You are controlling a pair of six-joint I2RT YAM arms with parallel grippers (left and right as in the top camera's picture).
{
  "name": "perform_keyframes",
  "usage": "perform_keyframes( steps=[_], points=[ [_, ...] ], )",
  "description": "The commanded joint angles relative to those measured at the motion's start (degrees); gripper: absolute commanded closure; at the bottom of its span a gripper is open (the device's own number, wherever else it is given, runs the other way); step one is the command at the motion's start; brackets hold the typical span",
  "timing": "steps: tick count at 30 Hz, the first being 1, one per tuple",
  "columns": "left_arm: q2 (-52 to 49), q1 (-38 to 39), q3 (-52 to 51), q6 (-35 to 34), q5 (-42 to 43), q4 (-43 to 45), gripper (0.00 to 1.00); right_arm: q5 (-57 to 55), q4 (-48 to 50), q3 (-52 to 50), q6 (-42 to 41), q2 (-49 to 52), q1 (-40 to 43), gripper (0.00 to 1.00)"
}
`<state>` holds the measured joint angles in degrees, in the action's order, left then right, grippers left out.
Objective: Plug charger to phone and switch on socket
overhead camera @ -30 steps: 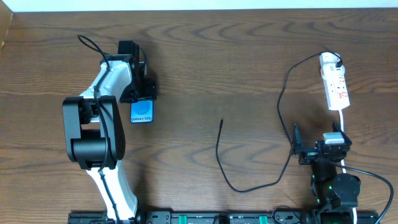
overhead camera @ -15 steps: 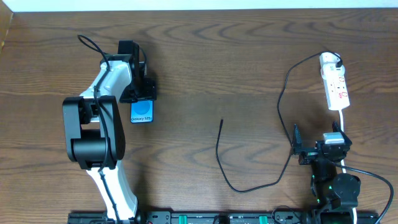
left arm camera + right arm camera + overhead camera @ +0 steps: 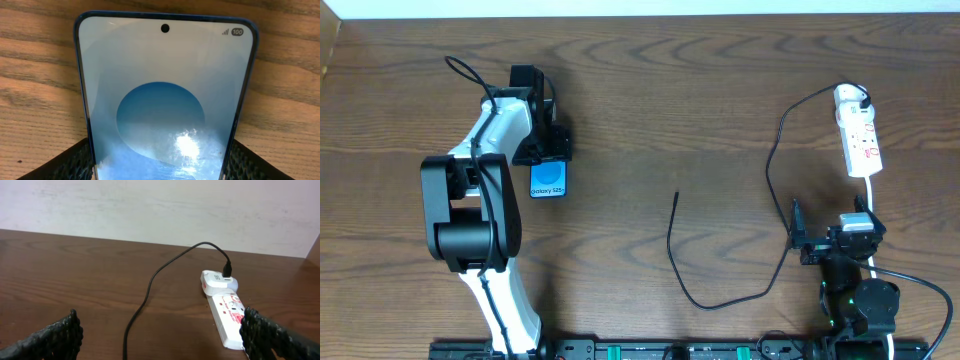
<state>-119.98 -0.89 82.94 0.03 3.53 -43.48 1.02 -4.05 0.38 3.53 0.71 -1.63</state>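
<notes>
The phone (image 3: 548,181) lies flat on the wooden table at the left, blue screen up. It fills the left wrist view (image 3: 165,100). My left gripper (image 3: 548,160) has a finger against each long edge of the phone (image 3: 160,170). The charger (image 3: 672,240) is a thin black cable. Its free tip lies mid-table, and the cable loops down and up to a black plug (image 3: 227,270) seated in a white adapter on the socket (image 3: 860,140), a white power strip at the far right. My right gripper (image 3: 830,245) is wide open and empty (image 3: 160,342), short of the socket (image 3: 230,315).
The socket's white lead (image 3: 871,195) runs from the strip toward the right arm's base. The left arm's own black cable (image 3: 465,70) loops at the back left. A pale wall stands behind the table's far edge (image 3: 150,210).
</notes>
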Motion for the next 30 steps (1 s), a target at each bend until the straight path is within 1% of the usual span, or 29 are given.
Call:
perform_keyframes(
  steps=[1, 21, 30],
  points=[
    [-1.88, -0.04, -2.21, -0.04, -1.62, -1.01, 0.92, -0.46, -0.28, -0.04, -0.50, -0.33, 0.13, 0.01],
    [-1.84, -0.04, -1.97, -0.04, -1.62, -1.18, 0.92, -0.46, -0.28, -0.04, -0.50, -0.33, 0.13, 0.01],
    [-1.62, -0.04, -0.31, -0.04, -1.62, -2.71, 0.93, -0.46, -0.28, -0.04, -0.50, -0.33, 0.13, 0.01]
  ],
)
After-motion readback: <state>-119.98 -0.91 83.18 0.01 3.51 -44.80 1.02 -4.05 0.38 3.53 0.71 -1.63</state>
